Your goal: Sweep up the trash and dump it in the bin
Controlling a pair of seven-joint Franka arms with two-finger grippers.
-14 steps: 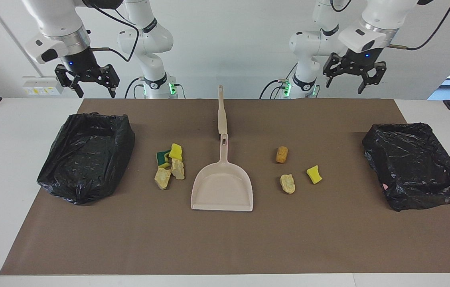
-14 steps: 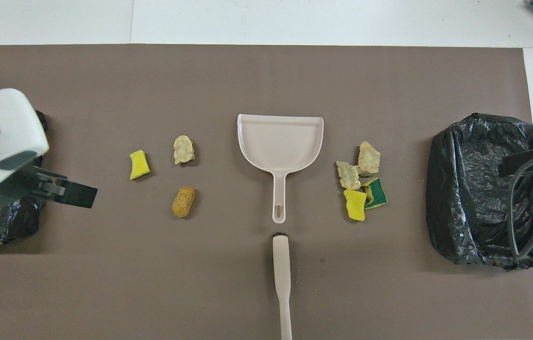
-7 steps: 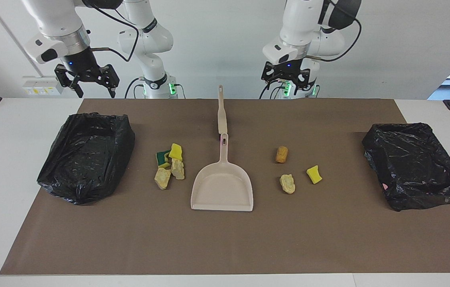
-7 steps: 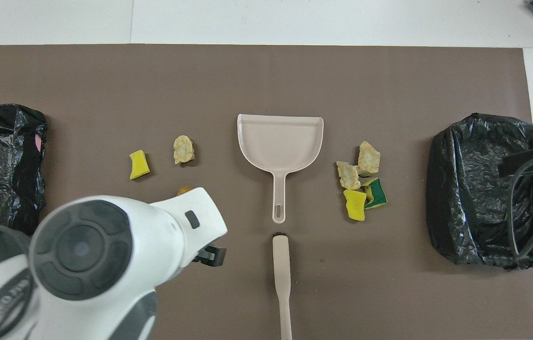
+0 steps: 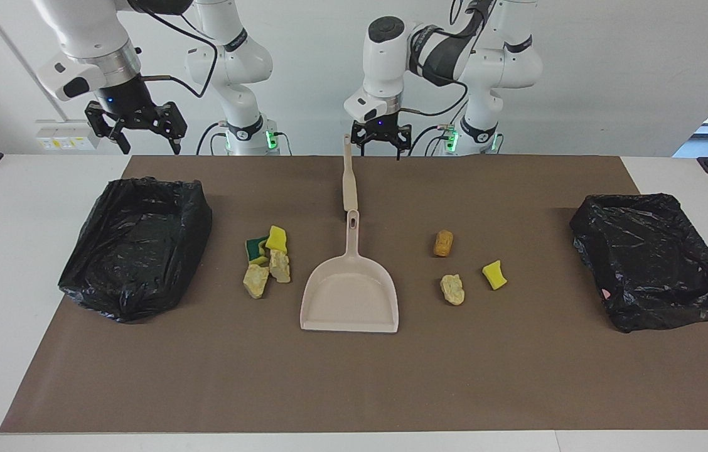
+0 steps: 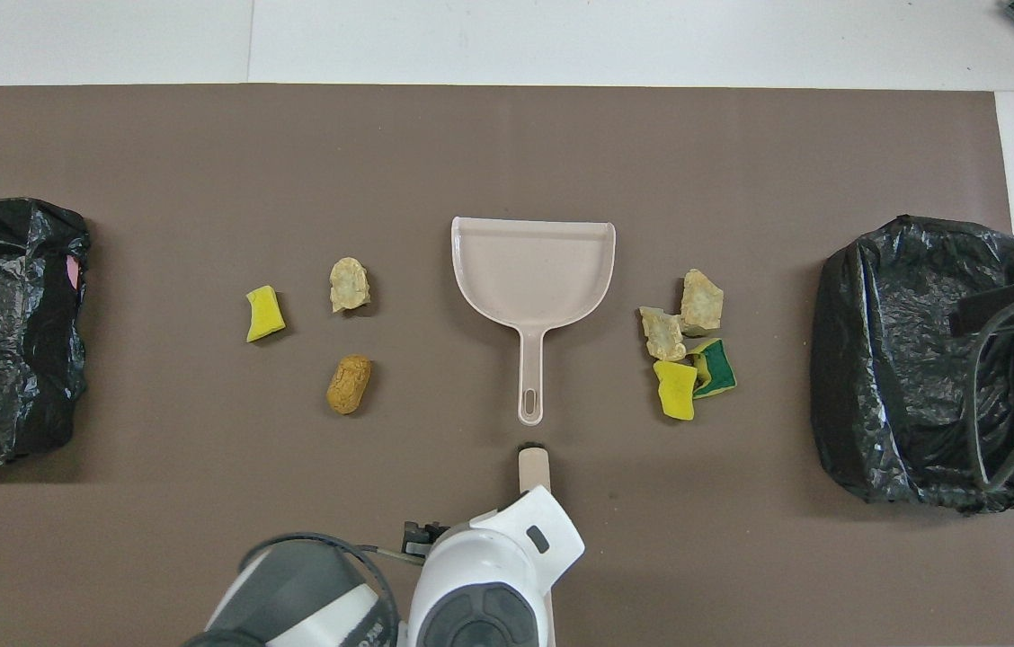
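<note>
Two bins lined with black plastic bags sit on the brown mat that covers the table, one bin point(image 5: 135, 245) toward the right arm's end and the other bin point(image 5: 654, 258) toward the left arm's end; no scraps show inside either. Taking the beige dustpan point(image 5: 350, 295) at the middle of the mat as the landmark, its pan is bare and its handle points toward the robots, with the beige-handled brush point(image 5: 348, 176) lying in line with that handle and nearer to the robots. The trash lies on the mat in two groups beside the dustpan: a tight cluster point(image 5: 267, 261) of yellow, green-backed and pale beige pieces toward the right arm's end, and toward the left arm's end a brown cork-like lump point(image 5: 443, 243), a pale foam chunk point(image 5: 452, 289) and a yellow sponge bit point(image 5: 494, 274), each lying apart. The left gripper point(image 5: 380, 139) hangs with jaws spread, empty, above and beside the brush's wide part, toward its dustpan end, well apart from all the trash. The right gripper point(image 5: 137, 127) hangs in the air, jaws spread and empty, above the bin at its own end.
</note>
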